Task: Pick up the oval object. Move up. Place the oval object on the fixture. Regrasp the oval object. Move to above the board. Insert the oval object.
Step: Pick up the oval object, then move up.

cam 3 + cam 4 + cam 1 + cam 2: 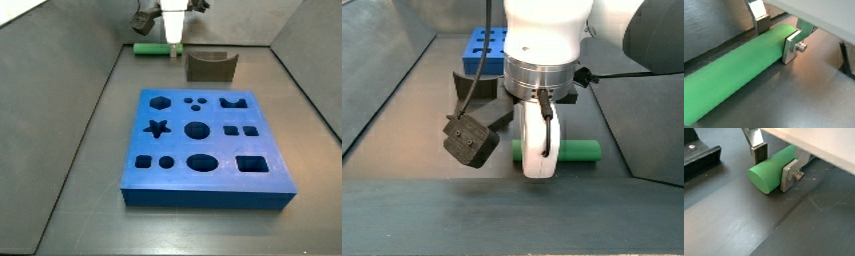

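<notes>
The oval object (737,80) is a bright green rod lying flat on the dark floor; it also shows in a wrist view (767,175) and in both side views (154,48) (580,152). My gripper (775,46) is down over it near one end, one silver finger on each side, the jaws closed against the rod's sides; it also shows in the other views (773,174) (171,40) (539,160). The dark brown fixture (210,66) stands just beside the rod, and shows in a side view (480,90). The blue board (207,140) with its cut-outs lies farther off.
Grey walls (80,90) enclose the floor on the sides and behind the rod. A dark block edge (701,158) sits close to the rod's end. A black wrist-mounted box (472,140) hangs beside the gripper.
</notes>
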